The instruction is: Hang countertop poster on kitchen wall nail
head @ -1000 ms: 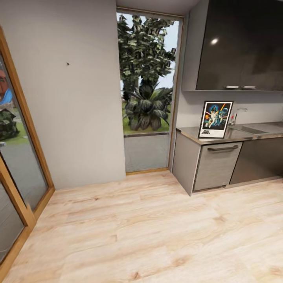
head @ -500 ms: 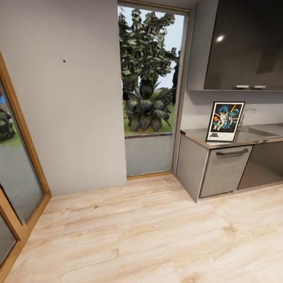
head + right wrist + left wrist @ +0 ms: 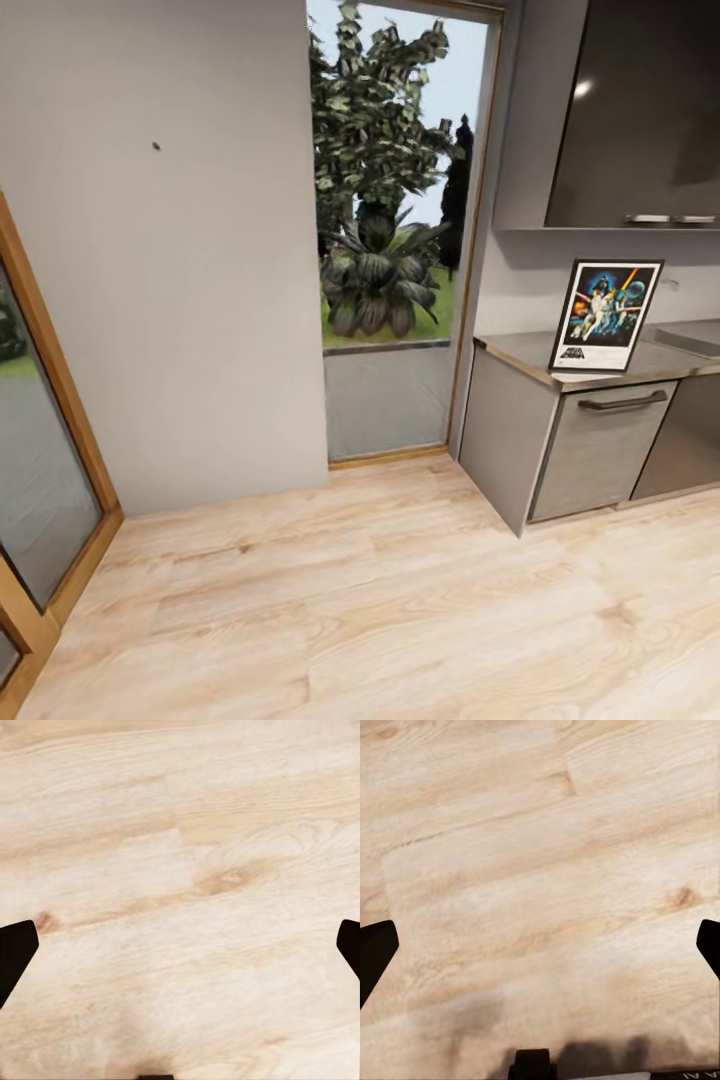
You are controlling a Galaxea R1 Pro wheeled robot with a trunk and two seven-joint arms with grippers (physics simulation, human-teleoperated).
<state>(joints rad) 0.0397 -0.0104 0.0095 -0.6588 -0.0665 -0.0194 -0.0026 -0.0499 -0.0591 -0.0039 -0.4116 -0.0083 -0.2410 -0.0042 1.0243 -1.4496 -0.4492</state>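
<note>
Since the upright black-framed Star Wars poster (image 3: 606,316) stands propped on the grey brushed-metal kitchen surface (image 3: 520,355) near its end, it looks light, stiff and thin; pinching a side edge seems wisest. The head view alone shows it and a tiny dark wall nail (image 3: 155,146). Each wrist view shows pale wooden floor (image 3: 540,870) between a wide-spread, empty left end effector (image 3: 540,945) and right end effector (image 3: 180,945).

A plain grey wall (image 3: 200,300) fills the upper left of the frame. At top centre a tall window (image 3: 395,200) shows trees and grass. Dark glossy cupboards (image 3: 640,110) hang upper right above grey cabinets (image 3: 590,450). Pale wood floor (image 3: 350,600) spans the bottom; a wood-framed glass door (image 3: 40,450) stands at left.
</note>
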